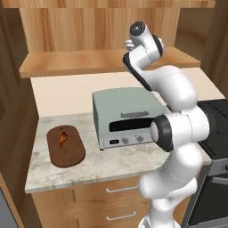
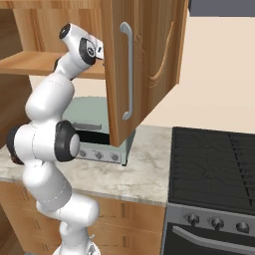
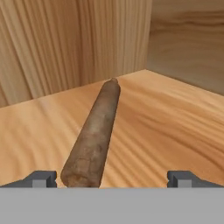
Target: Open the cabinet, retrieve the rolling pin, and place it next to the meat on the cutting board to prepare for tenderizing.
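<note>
My gripper (image 3: 113,178) is inside the cabinet, open, with its two tips set wide apart low over the shelf. The rolling pin (image 3: 94,135), a dark brown rod, lies on the light wood shelf (image 3: 166,131). It points away from me toward the back corner, and its near end sits between the tips, closer to the left one, untouched. The cabinet door (image 2: 144,60) stands swung open with its silver bar handle (image 2: 128,69). On the counter, the oval cutting board (image 1: 65,146) carries the small orange-brown meat (image 1: 63,138).
A grey-green toaster oven (image 1: 127,118) stands on the marble counter (image 1: 102,167) right of the board, under the cabinet shelf (image 1: 89,62). A black stove (image 2: 214,164) lies to the right. Drawers (image 1: 111,196) run below the counter. The cabinet's back and side walls close in around the pin.
</note>
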Motion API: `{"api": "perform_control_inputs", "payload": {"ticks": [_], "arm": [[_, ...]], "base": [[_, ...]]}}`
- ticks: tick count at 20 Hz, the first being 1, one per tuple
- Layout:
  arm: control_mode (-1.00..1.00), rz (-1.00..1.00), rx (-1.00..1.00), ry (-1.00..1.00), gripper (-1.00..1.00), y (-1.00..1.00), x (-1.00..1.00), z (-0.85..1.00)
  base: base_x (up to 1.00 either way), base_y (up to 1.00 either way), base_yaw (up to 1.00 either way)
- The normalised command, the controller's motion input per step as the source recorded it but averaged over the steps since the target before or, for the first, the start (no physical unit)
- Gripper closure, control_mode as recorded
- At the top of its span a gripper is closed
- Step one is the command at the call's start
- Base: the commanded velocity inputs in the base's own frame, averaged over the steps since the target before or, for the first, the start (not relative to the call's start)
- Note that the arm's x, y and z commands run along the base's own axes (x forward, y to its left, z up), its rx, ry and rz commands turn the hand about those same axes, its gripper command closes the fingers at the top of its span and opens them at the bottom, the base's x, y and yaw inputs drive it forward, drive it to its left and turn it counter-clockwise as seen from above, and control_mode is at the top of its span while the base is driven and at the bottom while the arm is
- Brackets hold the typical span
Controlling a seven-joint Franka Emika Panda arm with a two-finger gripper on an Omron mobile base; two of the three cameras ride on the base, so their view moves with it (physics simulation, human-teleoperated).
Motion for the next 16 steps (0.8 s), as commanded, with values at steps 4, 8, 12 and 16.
{"api": "perform_control_inputs", "payload": {"ticks": [4,8,12,16], "arm": [[-1.00,0.00,0.00,0.00,-1.00,-0.03,0.34,-0.07],[-1.00,0.00,0.00,0.00,-1.00,0.00,0.45,-0.05],[-1.00,0.00,0.00,0.00,-1.00,0.00,0.44,-0.01],[-1.00,0.00,0.00,0.00,-1.00,0.00,0.33,-0.03]], "base": [[0.00,0.00,0.00],[0.00,0.00,0.00],[0.00,0.00,0.00],[0.00,0.00,0.00]]}}
